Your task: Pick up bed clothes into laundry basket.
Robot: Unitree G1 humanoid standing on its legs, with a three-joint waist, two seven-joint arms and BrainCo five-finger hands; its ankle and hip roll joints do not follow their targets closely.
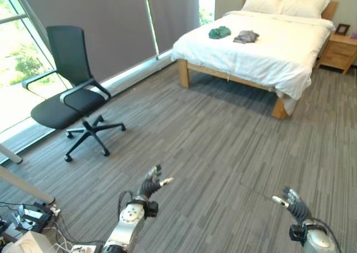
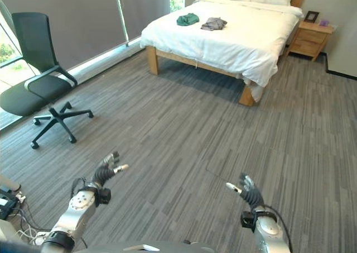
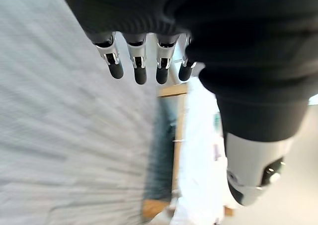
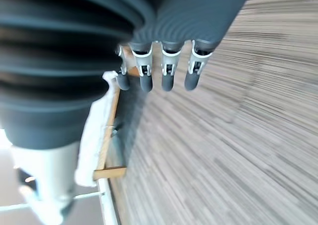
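Two crumpled garments lie on the white bed far across the room: a green one and a grey one beside it. My left hand hovers low over the floor at the near left, fingers straight and holding nothing. My right hand is at the near right, its fingers also straight and empty. Both hands are far from the bed and the clothes.
A black office chair stands at the left by the window. A wooden nightstand with a small frame sits right of the bed. Grey carpet stretches between me and the bed. Cables and boxes lie at the near left.
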